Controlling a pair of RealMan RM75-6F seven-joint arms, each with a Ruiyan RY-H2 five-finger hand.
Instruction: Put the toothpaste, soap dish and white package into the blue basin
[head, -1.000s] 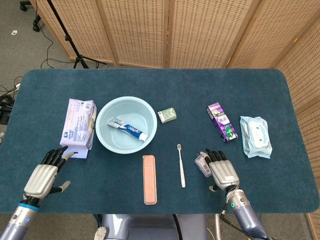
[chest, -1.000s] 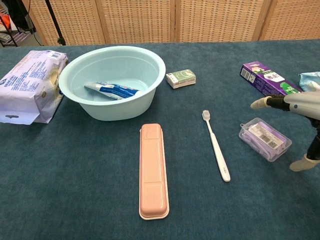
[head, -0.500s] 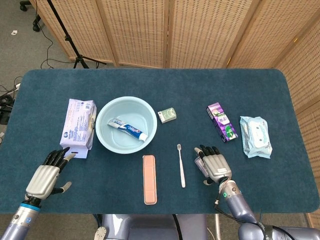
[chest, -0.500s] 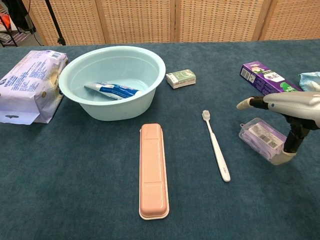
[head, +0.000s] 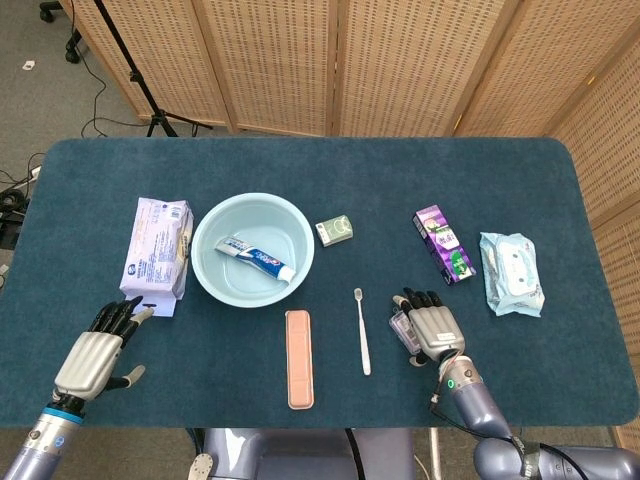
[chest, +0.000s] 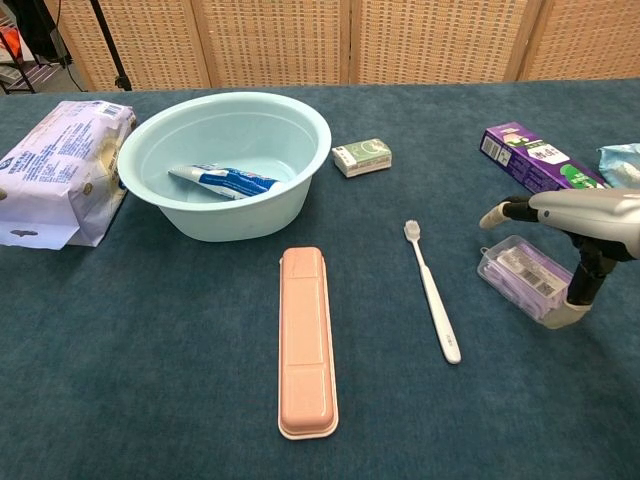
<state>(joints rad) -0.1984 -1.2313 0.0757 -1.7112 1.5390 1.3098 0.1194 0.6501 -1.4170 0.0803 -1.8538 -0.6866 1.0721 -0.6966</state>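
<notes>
The toothpaste (head: 258, 259) is already lying inside the blue basin (head: 210, 275), its blue and white tube slanting across the bottom, so one part of the task looks done. The white package (head: 157, 249) is sitting just left of the basin, nearly touching its rim, with blue print on the wrapper too small to read. The left hand (head: 95, 350) is hovering in front of and to the left of the basin, fingers spread and grasping nothing, its fingertips pointing at the package's near corner, probably lining up to take it. The right hand (head: 433, 331) is hanging well to the right of the basin over a small clear box (chest: 523, 274), thumb down beside the box's near end and fingers stretched above it; I cannot tell whether it is gripping yet. The box carries a label I cannot read. A pink case (head: 299, 358), perhaps for a toothbrush, is lying just in front of the basin, with a toothbrush (head: 361, 331) to its right. The purple box (head: 443, 243) further right shows writing too small to make out.
</notes>
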